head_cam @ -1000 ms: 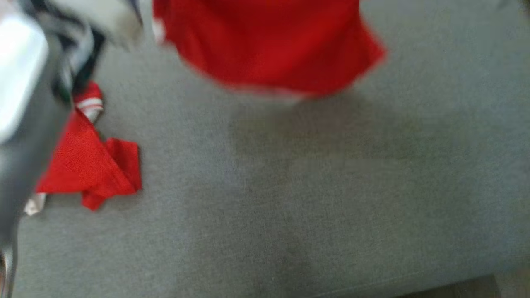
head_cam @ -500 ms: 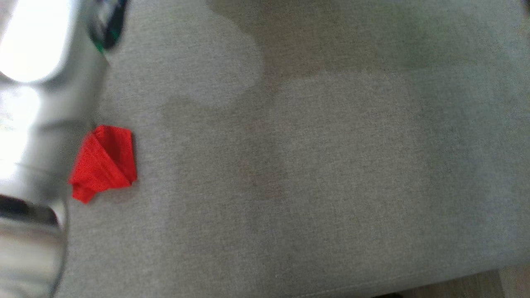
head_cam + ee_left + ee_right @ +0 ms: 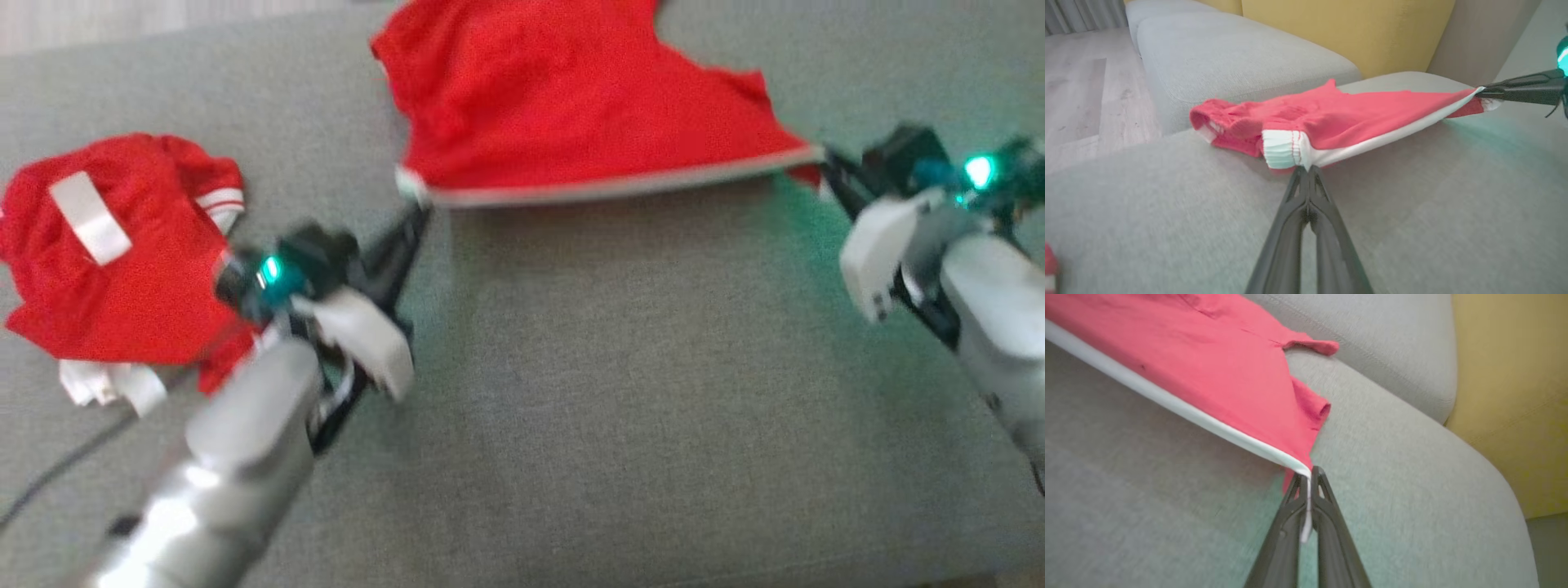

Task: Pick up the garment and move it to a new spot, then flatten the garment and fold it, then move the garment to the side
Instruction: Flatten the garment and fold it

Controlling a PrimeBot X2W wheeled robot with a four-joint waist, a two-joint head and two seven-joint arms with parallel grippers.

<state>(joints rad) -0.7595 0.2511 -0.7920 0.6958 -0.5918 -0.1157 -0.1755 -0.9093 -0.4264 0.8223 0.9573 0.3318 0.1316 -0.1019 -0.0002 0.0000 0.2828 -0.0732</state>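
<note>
red garment (image 3: pixel 563 98) held taut over grey cushion (image 3: pixel 620 392)
left gripper (image 3: pixel 418 216) and right gripper (image 3: pixel 826 159) each clamp a hem corner; flattening, folding, setting aside not yet done.

Home living room — grey sofa (image 3: pixel 1229 57), yellow back cushion (image 3: pixel 1347 28), wood floor (image 3: pixel 1081 94).

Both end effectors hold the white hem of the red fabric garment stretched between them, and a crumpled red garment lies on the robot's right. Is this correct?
No: the head view shows the crumpled red garment on the robot's left. The left end effector and right end effector hold the stretched red garment.
</note>
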